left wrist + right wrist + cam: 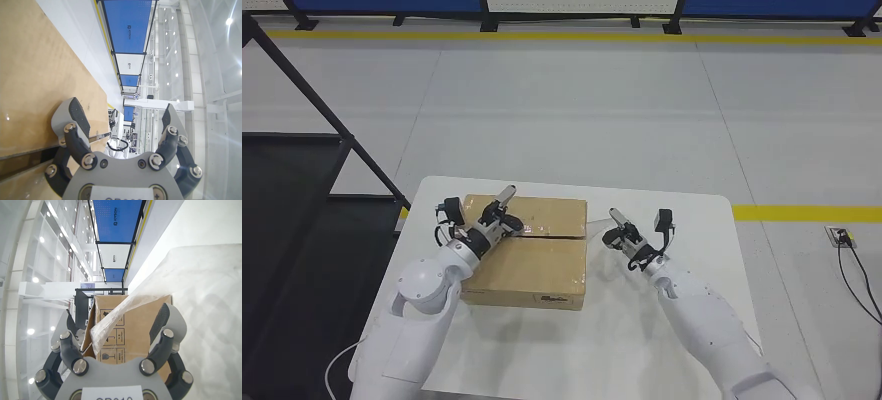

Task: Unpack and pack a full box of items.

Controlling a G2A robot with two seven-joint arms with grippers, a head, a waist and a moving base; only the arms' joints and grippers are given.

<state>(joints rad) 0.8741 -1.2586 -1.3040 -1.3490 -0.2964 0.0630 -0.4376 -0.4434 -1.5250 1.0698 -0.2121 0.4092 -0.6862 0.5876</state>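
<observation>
A closed brown cardboard box point(527, 265) lies on the white table point(642, 330); a seam runs between its two top flaps. My left gripper point(502, 203) hovers open over the box's far left top, near the seam. In the left wrist view one of the left gripper's point(122, 115) fingers point(79, 117) lies against the box flap point(37, 66). My right gripper point(617, 220) is open at the box's right end. In the right wrist view the right gripper point(115, 323) faces the printed box end point(136, 321), where a loose sheet of clear plastic point(113, 317) hangs between the spread fingers.
A black metal frame point(302, 200) stands off the table's left side. Clear plastic lies on the table to the right of the box, and bare table top in front of it. Beyond the table is open floor with a yellow line point(802, 212).
</observation>
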